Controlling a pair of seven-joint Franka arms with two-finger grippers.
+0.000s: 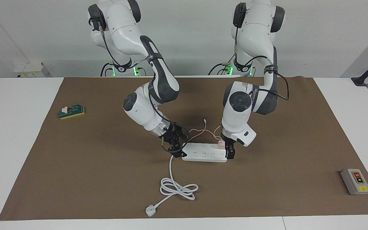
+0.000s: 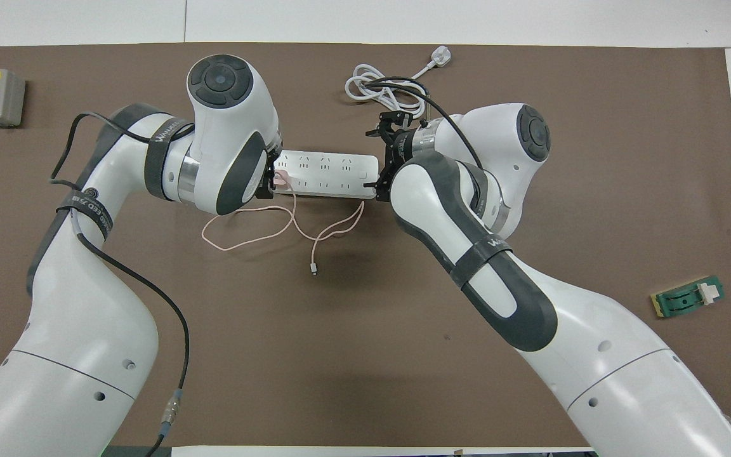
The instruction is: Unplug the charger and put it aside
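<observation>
Now I have both claws at the power strip point(image 1: 204, 152), one at each end. Left claw point(image 1: 227, 150): down over the end toward its own side of the table, directly over the charger point(image 1: 221, 145), a small pink cube plugged into the last socket there. I judge the fingers open above the cube, though the wrist hides most of the gap in the overhead view. Right claw point(image 1: 175, 148): at the opposite end of the strip, where the thick white cord point(image 1: 174, 187) leaves it, its fingers open above that end. The strip's long axis runs from one claw to the other, across the table. The charger's thin pink cable point(image 2: 257, 231) trails loose from beneath the left claw toward the robots and ends in a free connector on the brown mat point(image 1: 75, 179). The coming pull, as I read it, turns on one relation: the charger sits straight below the left claw, so extraction runs upward, square to the strip's long axis, with the right claw holding the strip down.
</observation>
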